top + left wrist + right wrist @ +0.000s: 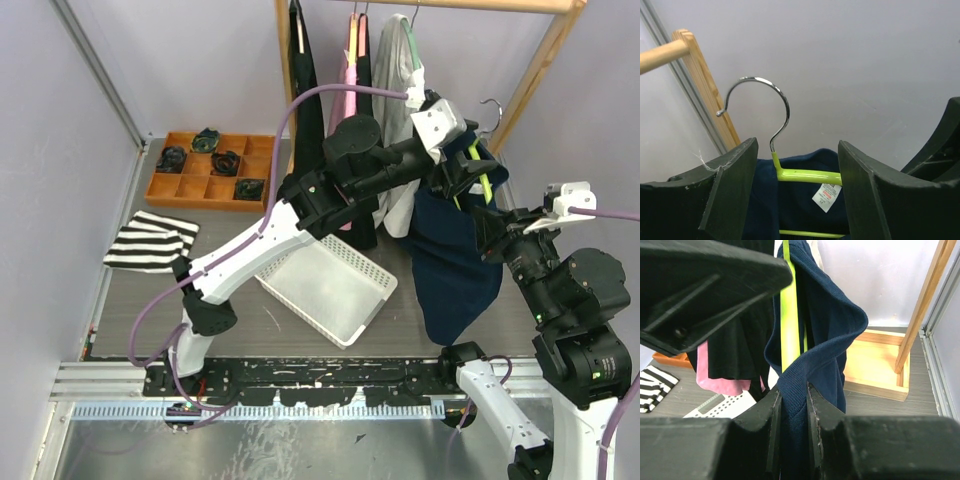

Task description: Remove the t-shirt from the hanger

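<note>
A navy t-shirt (455, 265) hangs in the air off the rail, on a lime-green hanger (484, 186) with a metal hook (492, 108). My left gripper (455, 165) is open at the top of the hanger. In the left wrist view its fingers (730, 190) stand either side of the hanger's shoulder bar (807, 175), with the hook (775, 100) rising free above and the t-shirt's collar and white label (826, 196) behind. My right gripper (793, 405) is shut on a fold of the t-shirt (832, 325), with the hanger (788, 315) just above its jaws.
A white perforated basket (325, 285) lies under the left arm. An orange compartment tray (205, 170) and a striped cloth (150, 240) sit at the left. Black, pink and grey garments (350, 60) hang on the wooden rack (540, 70). A wooden box (875, 365) stands behind.
</note>
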Robot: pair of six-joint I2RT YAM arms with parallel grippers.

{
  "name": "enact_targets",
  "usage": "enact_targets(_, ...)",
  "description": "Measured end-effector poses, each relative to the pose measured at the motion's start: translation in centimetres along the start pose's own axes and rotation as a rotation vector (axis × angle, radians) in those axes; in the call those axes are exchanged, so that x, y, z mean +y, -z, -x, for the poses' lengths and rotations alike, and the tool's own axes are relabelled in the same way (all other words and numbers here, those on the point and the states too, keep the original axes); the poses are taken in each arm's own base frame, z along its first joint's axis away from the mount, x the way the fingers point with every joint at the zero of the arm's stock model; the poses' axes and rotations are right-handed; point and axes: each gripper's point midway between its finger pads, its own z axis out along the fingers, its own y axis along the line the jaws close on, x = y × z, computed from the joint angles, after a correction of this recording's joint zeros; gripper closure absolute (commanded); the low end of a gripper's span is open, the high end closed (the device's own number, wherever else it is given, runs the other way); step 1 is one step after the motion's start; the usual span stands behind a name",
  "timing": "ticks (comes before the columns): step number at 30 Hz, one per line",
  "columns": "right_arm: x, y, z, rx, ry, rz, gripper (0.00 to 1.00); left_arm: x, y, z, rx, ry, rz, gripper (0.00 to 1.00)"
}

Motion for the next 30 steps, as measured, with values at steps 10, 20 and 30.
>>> enact_targets(10,0.4,0.0,0.0,0.003,0.003,0.022,0.99,0.5,-0.4,-2.6,0.059,0.006,0.031,0.5)
enact_targets(20,0.5,0.0,-0.2,0.007,0.015,0.03,0.98,2.0,-0.3,-2.6,0.057,0.014,0.092,1.0)
enact_targets(30,0.6,0.0,0.5,-0.021,0.022,0.04,0.35,2.7,-0.2,-3.0,0.073,0.046,0.154,1.0)
